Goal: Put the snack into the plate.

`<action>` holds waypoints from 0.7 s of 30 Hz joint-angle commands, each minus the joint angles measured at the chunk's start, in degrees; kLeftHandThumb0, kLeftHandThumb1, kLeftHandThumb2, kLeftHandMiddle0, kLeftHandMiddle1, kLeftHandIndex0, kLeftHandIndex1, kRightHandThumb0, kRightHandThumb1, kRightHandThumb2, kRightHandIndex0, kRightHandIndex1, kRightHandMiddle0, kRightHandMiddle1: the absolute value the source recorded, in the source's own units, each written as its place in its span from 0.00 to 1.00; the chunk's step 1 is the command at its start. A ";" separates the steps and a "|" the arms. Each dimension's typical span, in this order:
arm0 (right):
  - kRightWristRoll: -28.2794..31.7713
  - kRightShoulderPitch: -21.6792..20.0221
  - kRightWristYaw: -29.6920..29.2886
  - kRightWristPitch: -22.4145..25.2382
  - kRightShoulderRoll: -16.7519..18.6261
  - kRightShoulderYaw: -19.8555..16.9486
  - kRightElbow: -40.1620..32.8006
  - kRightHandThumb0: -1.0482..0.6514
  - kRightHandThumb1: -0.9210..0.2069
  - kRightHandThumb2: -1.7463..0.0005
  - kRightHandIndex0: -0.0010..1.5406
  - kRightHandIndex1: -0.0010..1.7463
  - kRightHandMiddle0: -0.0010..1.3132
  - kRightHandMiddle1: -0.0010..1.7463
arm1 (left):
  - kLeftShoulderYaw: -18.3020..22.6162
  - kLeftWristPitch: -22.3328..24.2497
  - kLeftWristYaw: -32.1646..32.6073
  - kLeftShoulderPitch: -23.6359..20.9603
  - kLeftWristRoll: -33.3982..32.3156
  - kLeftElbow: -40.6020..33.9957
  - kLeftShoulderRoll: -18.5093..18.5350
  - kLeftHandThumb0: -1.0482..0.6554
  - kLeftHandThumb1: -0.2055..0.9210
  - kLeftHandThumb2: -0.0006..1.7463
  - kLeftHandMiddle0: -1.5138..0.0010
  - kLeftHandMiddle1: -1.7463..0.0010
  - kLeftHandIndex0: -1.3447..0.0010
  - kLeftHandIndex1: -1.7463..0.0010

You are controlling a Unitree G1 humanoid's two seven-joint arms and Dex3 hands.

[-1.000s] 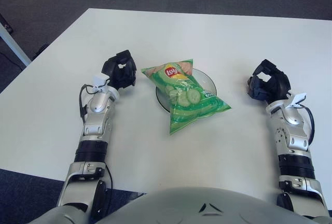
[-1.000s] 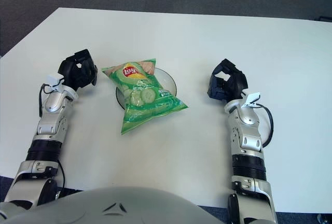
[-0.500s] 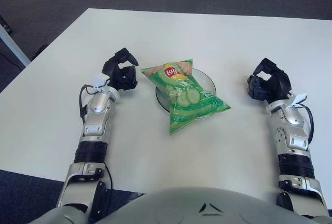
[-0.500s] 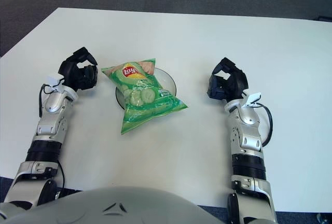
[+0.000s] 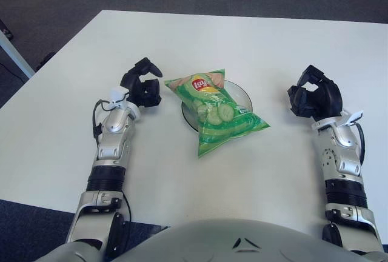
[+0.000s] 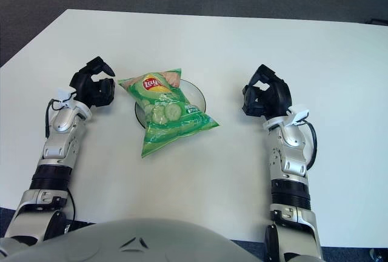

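Snack bag [image 5: 216,112]: lying across plate [image 5: 245,97], overhanging. Left hand [image 5: 141,86], right hand [image 5: 313,95]: fingers loosely curled, holding nothing. Placement looks complete; next, withdraw.

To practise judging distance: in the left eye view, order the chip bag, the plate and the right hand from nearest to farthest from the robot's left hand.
1. Chip bag, just right of the left hand.
2. Plate, under the bag, slightly farther right.
3. Right hand, across the table.
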 commanded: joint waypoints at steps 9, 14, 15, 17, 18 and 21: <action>5.56 5.62 2.21 -0.78 7.81 -0.20 3.99 0.31 0.61 0.19 0.84 1.00 0.52 1.00 | -2.08 3.52 0.33 11.49 -0.79 4.61 -6.35 0.35 0.53 0.70 0.14 0.00 0.59 0.00; 5.46 5.58 2.48 -0.89 7.68 -0.13 4.04 0.31 0.62 0.18 0.85 1.00 0.53 1.00 | -1.91 3.74 0.35 11.32 -0.82 4.60 -6.31 0.35 0.53 0.70 0.14 0.00 0.59 0.00; 5.09 5.56 2.32 -1.55 7.80 -0.15 4.16 0.31 0.62 0.18 0.85 1.00 0.53 1.00 | -1.84 3.89 0.37 11.23 -0.86 4.61 -6.29 0.35 0.53 0.70 0.14 0.00 0.59 0.00; 4.28 5.51 1.86 -3.05 8.10 -0.21 4.42 0.31 0.62 0.18 0.86 1.00 0.53 1.00 | -1.73 4.16 0.49 11.11 -0.93 4.53 -6.31 0.35 0.54 0.70 0.14 0.00 0.59 0.00; 3.62 5.43 1.41 -4.26 8.35 -0.24 4.72 0.31 0.62 0.17 0.86 1.00 0.53 1.00 | -1.65 4.23 0.66 11.03 -0.93 4.52 -6.35 0.35 0.54 0.70 0.14 0.00 0.59 0.00; 2.70 5.29 0.71 -6.19 8.66 -0.22 5.28 0.31 0.63 0.17 0.87 1.00 0.53 1.00 | -1.52 4.29 0.92 10.95 -0.86 4.47 -6.44 0.35 0.54 0.70 0.14 0.00 0.59 0.00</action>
